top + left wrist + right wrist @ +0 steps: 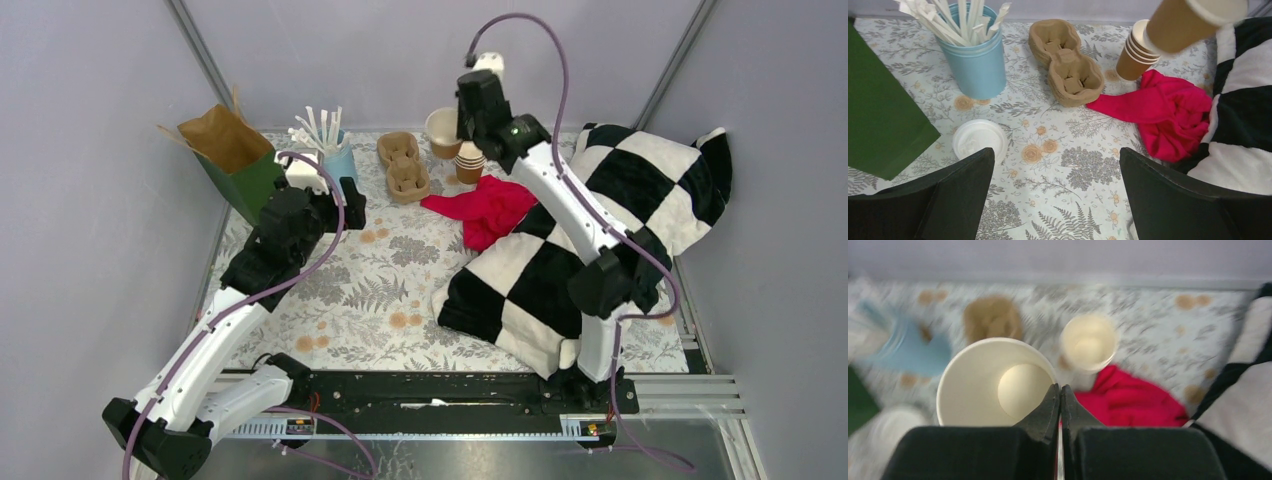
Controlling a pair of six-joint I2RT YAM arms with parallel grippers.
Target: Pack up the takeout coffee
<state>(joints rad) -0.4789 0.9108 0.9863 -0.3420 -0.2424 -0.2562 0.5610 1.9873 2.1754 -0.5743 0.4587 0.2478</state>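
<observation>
No lidded coffee cup shows in any view. My right gripper (1060, 390) is shut on the rim of a lidless brown paper cup (995, 382), one finger inside the wall and one outside. It holds the cup in the air (441, 130) just left of and above the stack of lidless cups (469, 162); the held cup also shows in the left wrist view (1180, 22). A loose white lid (979, 140) lies flat on the floral cloth. My left gripper (1057, 165) is open and empty above the cloth, the lid by its left finger.
A green paper bag (245, 180) stands open at the back left. A blue holder of white sticks (975, 55) and a pulp cup carrier (1065, 62) stand behind the lid. A red cloth (1168, 110) and a black-and-white checked blanket (600, 230) cover the right side.
</observation>
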